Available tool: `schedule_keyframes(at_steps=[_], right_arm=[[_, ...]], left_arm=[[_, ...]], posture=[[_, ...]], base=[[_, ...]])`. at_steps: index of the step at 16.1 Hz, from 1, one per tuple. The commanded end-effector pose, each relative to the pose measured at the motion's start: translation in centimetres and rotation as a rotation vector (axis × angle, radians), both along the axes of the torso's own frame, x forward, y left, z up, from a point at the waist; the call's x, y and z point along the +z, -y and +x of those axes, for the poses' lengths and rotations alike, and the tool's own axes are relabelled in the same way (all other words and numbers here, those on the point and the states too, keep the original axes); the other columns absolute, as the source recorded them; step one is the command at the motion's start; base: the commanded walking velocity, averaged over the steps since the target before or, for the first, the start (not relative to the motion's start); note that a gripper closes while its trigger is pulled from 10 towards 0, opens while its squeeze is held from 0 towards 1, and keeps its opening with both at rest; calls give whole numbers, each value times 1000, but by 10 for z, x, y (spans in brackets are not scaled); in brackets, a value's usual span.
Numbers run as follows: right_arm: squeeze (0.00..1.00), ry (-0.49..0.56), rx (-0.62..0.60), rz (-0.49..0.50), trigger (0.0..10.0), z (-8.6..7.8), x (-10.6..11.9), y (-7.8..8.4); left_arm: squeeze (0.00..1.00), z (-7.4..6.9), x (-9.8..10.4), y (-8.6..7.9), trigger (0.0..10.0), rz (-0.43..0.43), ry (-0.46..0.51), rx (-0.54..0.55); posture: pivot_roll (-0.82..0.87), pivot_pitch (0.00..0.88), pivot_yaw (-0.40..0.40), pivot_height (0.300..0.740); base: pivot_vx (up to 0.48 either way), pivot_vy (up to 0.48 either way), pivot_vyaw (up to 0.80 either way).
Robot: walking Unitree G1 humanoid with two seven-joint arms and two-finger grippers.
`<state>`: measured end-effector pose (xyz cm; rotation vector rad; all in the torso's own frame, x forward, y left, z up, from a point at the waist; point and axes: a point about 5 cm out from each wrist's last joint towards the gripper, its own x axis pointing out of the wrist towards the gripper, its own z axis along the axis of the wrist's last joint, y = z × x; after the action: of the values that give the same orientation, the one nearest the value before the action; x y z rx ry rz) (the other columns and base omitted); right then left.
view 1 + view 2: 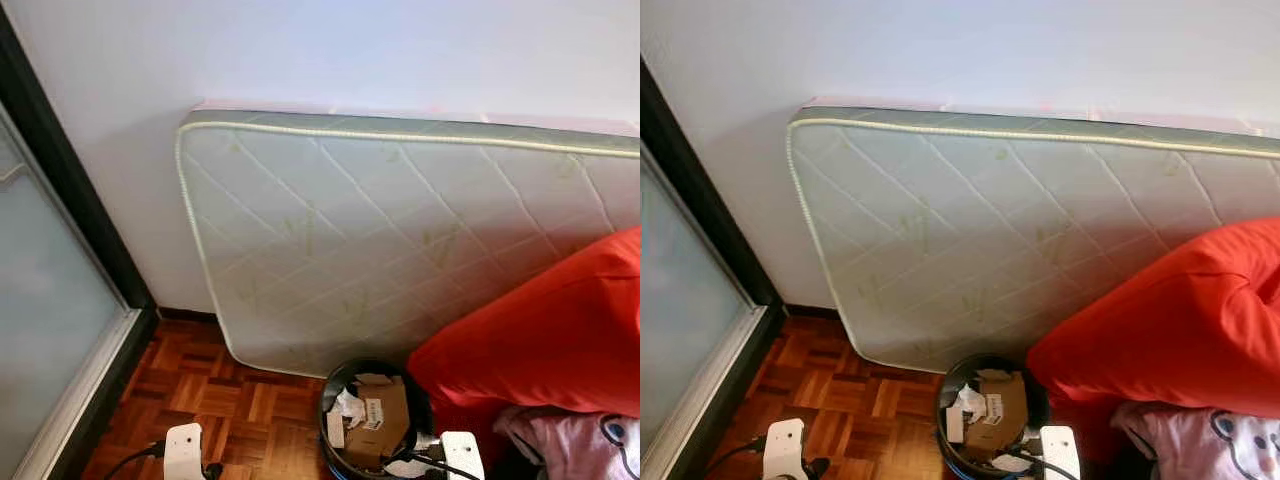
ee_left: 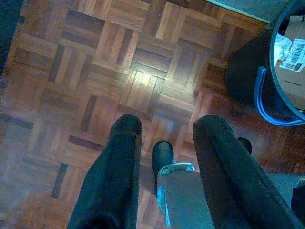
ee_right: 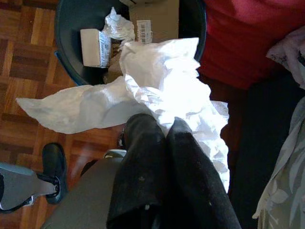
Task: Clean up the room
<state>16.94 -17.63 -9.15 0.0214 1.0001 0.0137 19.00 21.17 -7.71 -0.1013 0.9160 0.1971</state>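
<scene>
The crumpled white paper [image 3: 162,95] is pinched in my closed right fingers [image 3: 164,131], the bin [image 3: 71,52] at twelve o'clock for dropping, while my left fingers [image 2: 164,138] hang open, empty.

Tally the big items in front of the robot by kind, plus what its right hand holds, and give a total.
Mattress leaning on the wall: 1
Red cushion: 1
Black trash bin with cardboard and paper inside: 1
Crumpled white paper pinched in the right hand, above the bin: 1
Total: 4
</scene>
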Motion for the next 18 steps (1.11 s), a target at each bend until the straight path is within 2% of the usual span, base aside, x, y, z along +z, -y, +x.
schedule_keyframes(at_steps=[1,9,10,18], right_arm=[[0,-11,-5,0,10000,-3,-1,1],[0,6,-45,7,10000,-2,-1,1],[0,3,-37,4,10000,-2,-1,1],[0,30,-46,8,10000,-1,0,1]], left_arm=[[0,-5,-3,0,10000,1,-24,-13],[0,-4,-2,1,10000,3,-23,-28],[0,-4,-2,1,10000,5,-25,-29],[0,-3,-2,1,10000,-3,-5,-19]], posture=[[25,0,-13,740],[30,0,-15,740],[31,0,-16,740],[32,0,-17,740]], base=[[296,0,0],[308,0,0],[0,0,-788],[0,0,0]])
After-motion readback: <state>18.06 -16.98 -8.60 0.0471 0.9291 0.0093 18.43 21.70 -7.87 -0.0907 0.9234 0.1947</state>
